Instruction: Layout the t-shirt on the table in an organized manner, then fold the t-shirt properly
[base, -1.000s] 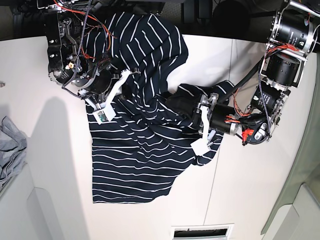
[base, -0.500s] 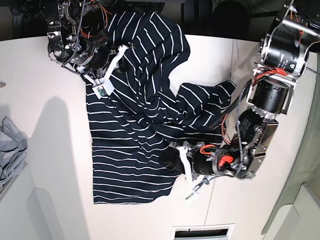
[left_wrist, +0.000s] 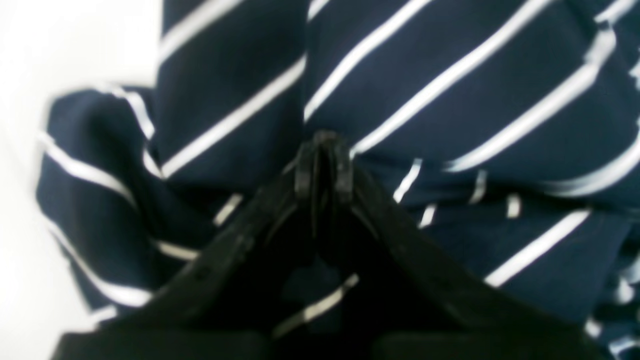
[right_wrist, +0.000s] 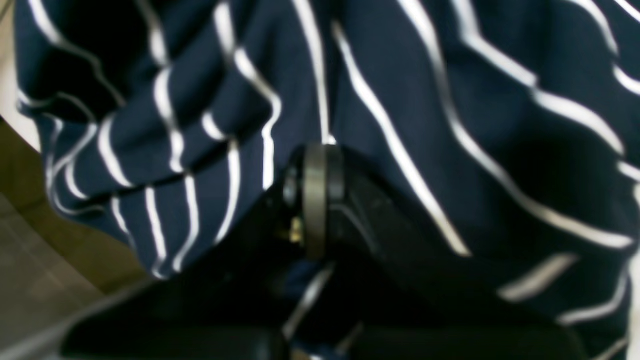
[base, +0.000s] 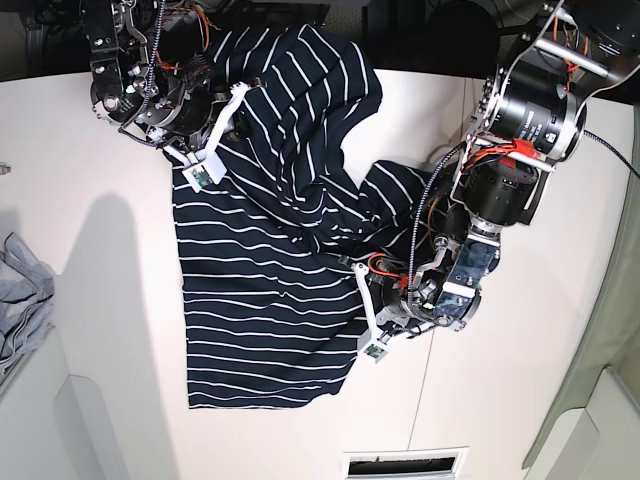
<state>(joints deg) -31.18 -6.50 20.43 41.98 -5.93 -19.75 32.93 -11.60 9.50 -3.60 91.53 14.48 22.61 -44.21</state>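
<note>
Left end effector (left_wrist: 324, 150): black jaws seen drawn together in the wrist view, with dark navy, white-striped fabric of the short-sleeved t-shirt (base: 265, 300) bunched at the tips; a pinch on a fold at the shirt's near side edge is judged likely. In the base view this end effector (base: 372, 330) lies low at the shirt's edge.

Right end effector (right_wrist: 315, 200): jaws fully together, striped cloth draped over and around them; a hold on the shirt's far part is judged, near the far rim of the worktop. In the base view it (base: 205, 165) sits at the far left corner of the cloth.

Shirt spread partly flat on the large white matte worktop (base: 100, 300); lower body smooth, upper part rumpled, one lobe hanging past the far edge.

Step in hand: laying out, not yet folding. Next move is judged to call for both held points being drawn apart, so the creases are pulled flat without the cloth being dragged off.

A crumpled light-grey cloth (base: 22, 300) noted at the left border, well apart.
</note>
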